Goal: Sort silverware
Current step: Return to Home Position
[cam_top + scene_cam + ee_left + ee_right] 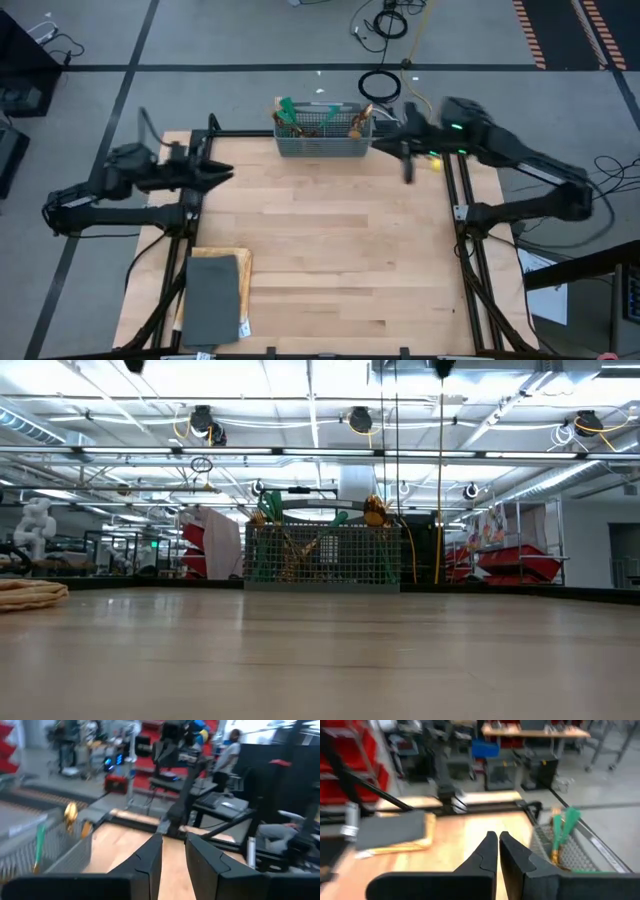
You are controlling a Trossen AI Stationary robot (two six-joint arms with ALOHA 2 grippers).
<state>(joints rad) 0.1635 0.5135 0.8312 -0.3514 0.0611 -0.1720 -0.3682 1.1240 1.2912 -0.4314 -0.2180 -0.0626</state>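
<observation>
We found the silverware (322,118) standing in the wire basket (322,146) at the tabletop's (340,240) far edge, with none loose on the wood, so sorting looked finished. The left tool (222,172) hovered over the table's left side, fingers slightly parted and empty. The right tool (407,170) hung at the basket's right side, pinched together on nothing — both clear, we judged, for parking.

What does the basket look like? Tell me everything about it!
The basket is a long grey box of wire mesh, open on top. It stands upright on the wooden table, in the middle of the far edge. The silverware stands inside it, with green handles and gold heads poking above the rim, mostly toward the two ends. Only the table and the silverware touch it.
</observation>
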